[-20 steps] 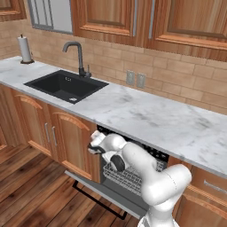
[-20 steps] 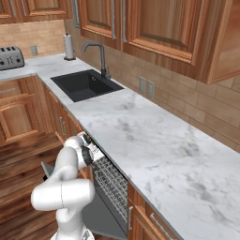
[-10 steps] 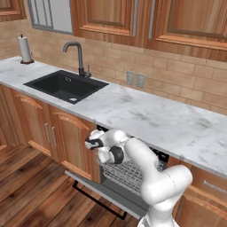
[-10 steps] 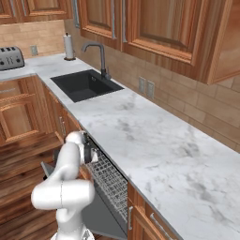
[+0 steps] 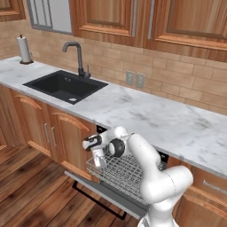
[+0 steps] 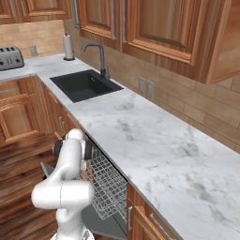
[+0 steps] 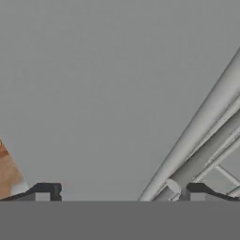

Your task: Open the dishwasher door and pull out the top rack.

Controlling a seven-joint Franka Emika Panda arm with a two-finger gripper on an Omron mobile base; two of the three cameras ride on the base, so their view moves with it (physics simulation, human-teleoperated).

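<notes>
We're looking at the dishwasher door (image 5: 95, 191) folded right down, low in the left base view with its black bar handle (image 5: 98, 201) out in front. That half of the job looks done. Above it sits the top rack (image 5: 122, 173), a silver wire basket in the lower middle of the frame, and it's further out now than it was a second ago, when only a short stretch of wire poked out from under the marble counter (image 5: 146, 119). From the right base view the rack (image 6: 105, 185) juts well clear of the counter edge, just beside the white arm.

The gripper (image 5: 98, 158) has travelled left with it and now hangs at the rack's front left corner, fingers pointing down. In the hand view the fingertips (image 7: 47, 191) stand wide apart with a thick grey rack wire (image 7: 201, 154) running close by the right one, so we read the jaws as spread open, hooking the rack and not pinching it.

We'd judge the pull well along; whether the rack is at full travel we can't tell.
</notes>
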